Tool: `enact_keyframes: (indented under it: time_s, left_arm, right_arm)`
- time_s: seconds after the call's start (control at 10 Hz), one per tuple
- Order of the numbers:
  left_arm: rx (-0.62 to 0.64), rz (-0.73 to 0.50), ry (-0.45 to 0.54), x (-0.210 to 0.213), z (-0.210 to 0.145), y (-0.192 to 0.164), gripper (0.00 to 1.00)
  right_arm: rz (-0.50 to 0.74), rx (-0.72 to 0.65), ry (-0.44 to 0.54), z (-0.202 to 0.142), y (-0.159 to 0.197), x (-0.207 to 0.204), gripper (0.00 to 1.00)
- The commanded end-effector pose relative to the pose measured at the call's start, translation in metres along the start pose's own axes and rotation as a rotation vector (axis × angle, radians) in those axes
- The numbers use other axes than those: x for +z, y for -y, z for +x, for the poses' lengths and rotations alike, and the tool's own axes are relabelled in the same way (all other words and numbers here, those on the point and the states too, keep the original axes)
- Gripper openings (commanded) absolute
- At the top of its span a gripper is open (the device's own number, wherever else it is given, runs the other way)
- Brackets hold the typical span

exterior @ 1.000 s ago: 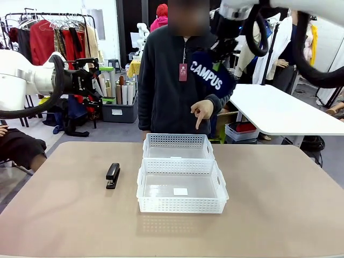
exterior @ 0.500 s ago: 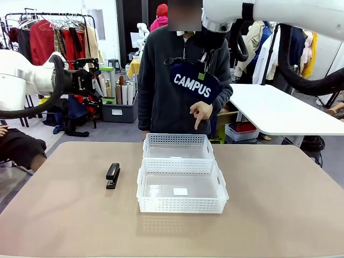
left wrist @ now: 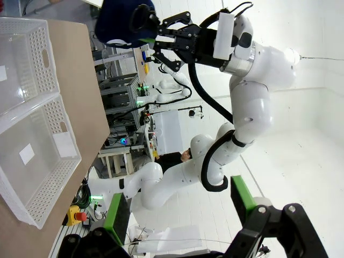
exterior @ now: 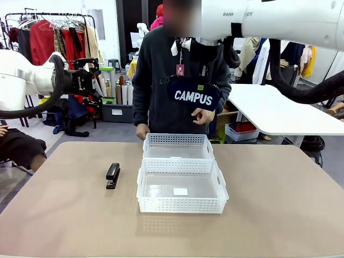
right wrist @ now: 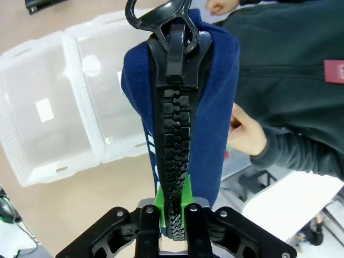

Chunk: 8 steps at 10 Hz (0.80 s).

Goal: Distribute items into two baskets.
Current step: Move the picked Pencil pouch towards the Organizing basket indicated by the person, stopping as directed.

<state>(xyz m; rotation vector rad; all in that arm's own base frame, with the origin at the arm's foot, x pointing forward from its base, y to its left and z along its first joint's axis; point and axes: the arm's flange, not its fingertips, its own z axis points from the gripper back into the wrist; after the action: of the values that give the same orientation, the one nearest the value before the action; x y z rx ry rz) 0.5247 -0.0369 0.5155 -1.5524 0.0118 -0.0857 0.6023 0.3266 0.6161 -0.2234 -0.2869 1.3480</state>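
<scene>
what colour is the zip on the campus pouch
Black zip on the navy pouch; clearest in the right wrist view.

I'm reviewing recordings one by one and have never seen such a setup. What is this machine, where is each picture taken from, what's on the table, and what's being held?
Two white robot arms share a tan table with a person standing opposite. The front picture comes from a fixed camera between the arms; the other two from a camera on each wrist, looking along its gripper. On the table: a near basket, a far basket, and a black stapler beside them. The right gripper is shut on a navy CAMPUS pouch, held in the air. The left gripper is open, holding nothing.
</scene>
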Motion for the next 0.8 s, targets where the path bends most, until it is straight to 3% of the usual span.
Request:
enact_keyframes:
  time_s: [0.0,0.5,0.7]
  left_arm:
    - [-0.001,-0.002,0.003,0.001,-0.001,0.001,1.00]
    - [-0.001,-0.002,0.003,0.001,-0.001,0.001,1.00]
    - [-0.001,-0.002,0.003,0.001,-0.001,0.001,1.00]
  right_arm:
    - [-0.039,0.077,-0.020,0.014,-0.002,-0.006,0.00]
    - [-0.043,0.129,-0.069,0.024,-0.022,-0.039,0.00]
    - [0.025,0.048,-0.107,0.023,-0.027,-0.038,0.00]
